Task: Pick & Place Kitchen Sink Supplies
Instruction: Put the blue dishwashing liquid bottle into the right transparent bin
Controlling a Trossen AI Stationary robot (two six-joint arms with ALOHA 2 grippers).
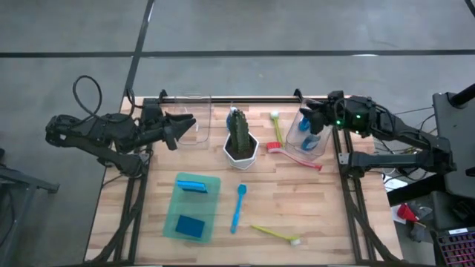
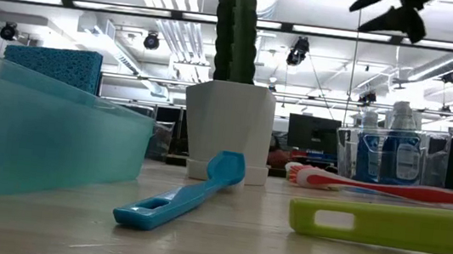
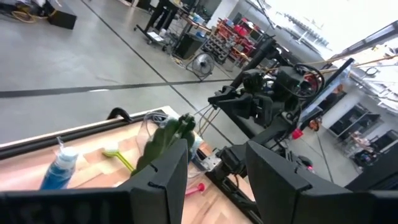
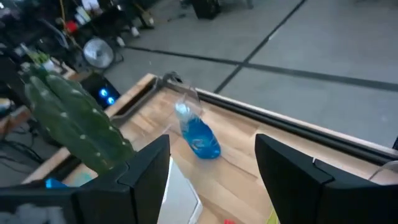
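My left gripper (image 1: 185, 122) (image 3: 217, 180) is open and hovers at the table's far left, beside a clear bin (image 1: 194, 127). My right gripper (image 1: 312, 117) (image 2: 389, 10) (image 4: 211, 180) is open too, hanging above the clear bin (image 1: 308, 139) (image 2: 385, 158) that holds blue bottles (image 2: 394, 155). One blue bottle (image 4: 199, 138) shows ahead of its fingers. Two blue sponges sit in the green tray (image 1: 211, 215): one (image 1: 193, 184) (image 2: 53, 69) stands against its far wall and one (image 1: 191, 226) lies flat. Blue (image 1: 237, 208), yellow (image 1: 276, 234) and pink (image 1: 300, 158) brushes lie on the wood.
The cactus in a white pot (image 1: 240, 142) (image 2: 229, 102) stands mid-table between the two bins. A green-handled brush (image 1: 276, 127) lies just left of the right bin. A black rail runs along the far edge (image 1: 252, 99). Bare wood lies to the left of the tray.
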